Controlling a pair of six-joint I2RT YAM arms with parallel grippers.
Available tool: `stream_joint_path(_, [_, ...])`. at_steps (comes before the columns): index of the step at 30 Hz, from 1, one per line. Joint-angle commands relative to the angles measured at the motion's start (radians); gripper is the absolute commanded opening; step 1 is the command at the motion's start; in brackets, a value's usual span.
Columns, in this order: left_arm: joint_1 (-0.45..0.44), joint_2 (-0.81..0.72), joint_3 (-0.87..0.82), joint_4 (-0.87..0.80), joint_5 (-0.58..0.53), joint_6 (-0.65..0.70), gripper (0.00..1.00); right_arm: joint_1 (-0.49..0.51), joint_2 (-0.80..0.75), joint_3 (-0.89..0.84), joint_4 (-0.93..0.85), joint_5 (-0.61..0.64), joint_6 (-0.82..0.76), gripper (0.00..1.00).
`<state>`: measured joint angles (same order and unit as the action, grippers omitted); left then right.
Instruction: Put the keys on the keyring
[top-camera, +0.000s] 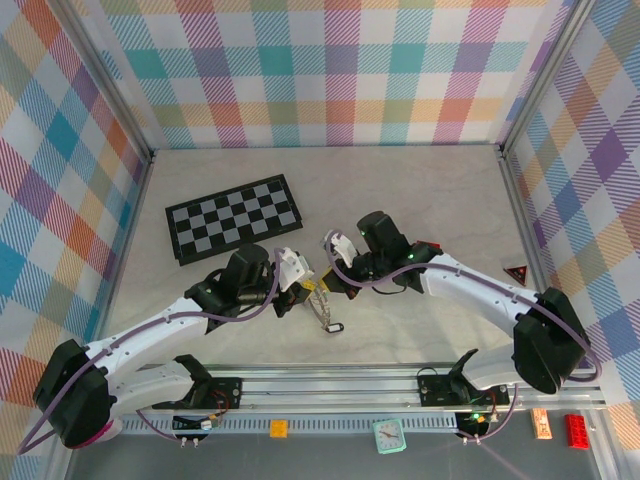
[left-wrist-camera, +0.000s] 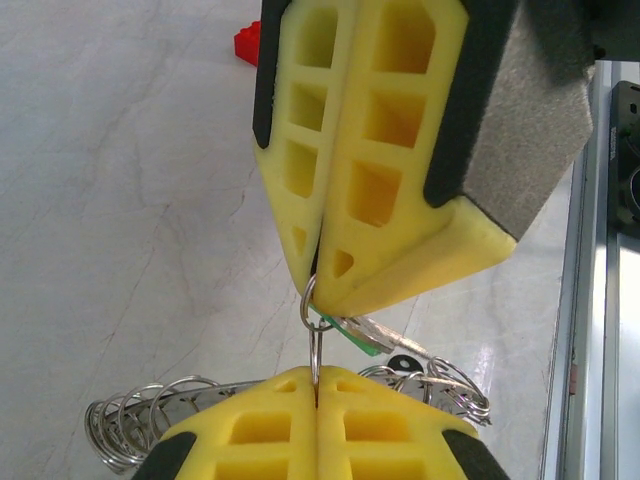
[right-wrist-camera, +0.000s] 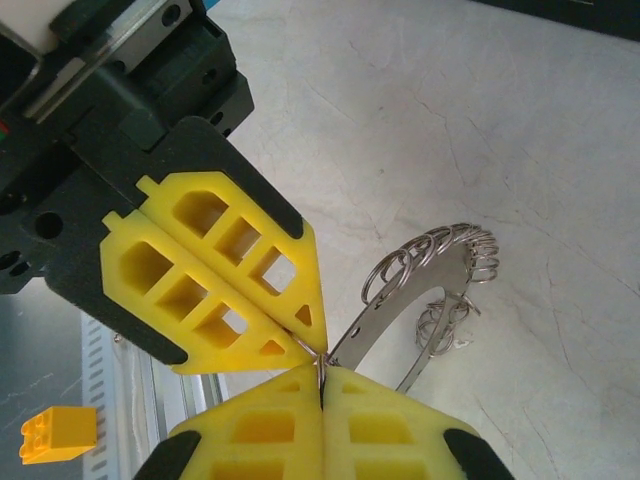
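**Both jaws pinch the keyring at mid-desk, with the green key at the pinch.**

The left jaws and right jaws are each pressed together, tip to tip, on a thin wire ring of their own, the two rings linked. From there the keyring runs off toward 2 o'clock in the right wrist view, low over the desk (top-camera: 420, 190). The green key (left-wrist-camera: 352, 336) sits just behind those rings, at 4 o'clock from the pinch; I cannot tell whether it is threaded. The black key (top-camera: 333, 327) lies near, at 5 o'clock from the jaws. To thread well, one side should probably hold firm while the other moves the key gently along the wire. Pulling apart risks the rings twisting or slipping from the foam.
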<state>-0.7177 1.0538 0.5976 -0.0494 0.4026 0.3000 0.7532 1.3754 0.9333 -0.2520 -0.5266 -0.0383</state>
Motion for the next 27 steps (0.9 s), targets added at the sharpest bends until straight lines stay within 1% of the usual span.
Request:
stream_joint_path(1, [-0.006,-0.012,0.016,0.038,0.027,0.002,0.00,0.006,0.016,0.030,-0.019,0.009,0.005,0.00])
stream_joint_path(5, [-0.006,-0.020,0.013,0.038,0.013,0.004,0.00,0.006,0.017,0.029,-0.032,0.012,0.009,0.00])
stream_joint_path(13, [-0.008,-0.039,0.000,0.050,0.014,0.010,0.00,0.005,0.020,0.033,-0.051,0.070,0.044,0.00])
stream_joint_path(14, [-0.008,-0.040,-0.002,0.054,0.015,0.010,0.00,0.006,0.022,0.034,-0.051,0.068,0.046,0.02])
stream_joint_path(15, [-0.008,-0.041,-0.005,0.058,0.015,0.010,0.00,0.005,0.025,0.035,-0.054,0.061,0.047,0.09])
stream_joint_path(16, [-0.008,-0.044,-0.007,0.064,0.016,0.010,0.00,0.006,0.027,0.038,-0.058,0.055,0.048,0.21])
stream_joint_path(17, [-0.007,-0.045,-0.010,0.070,0.016,0.010,0.00,0.006,0.024,0.038,-0.058,0.051,0.048,0.30])
stream_joint_path(19, [-0.008,-0.050,-0.017,0.083,0.016,0.008,0.00,0.002,0.010,0.028,-0.050,0.045,0.049,0.41])
stream_joint_path(21, [-0.007,-0.053,-0.027,0.105,0.016,0.010,0.00,-0.007,-0.021,0.005,-0.028,0.052,0.047,0.47])
stream_joint_path(24, [-0.008,-0.057,-0.051,0.167,0.017,0.014,0.00,-0.026,-0.078,-0.046,0.019,0.110,0.009,0.48])
stream_joint_path(26, [-0.007,-0.058,-0.071,0.227,0.025,0.019,0.00,-0.028,-0.117,-0.094,0.075,0.152,-0.049,0.48])
stream_joint_path(27, [-0.009,-0.058,-0.085,0.267,0.037,0.023,0.00,-0.028,-0.142,-0.127,0.119,0.154,-0.114,0.49])
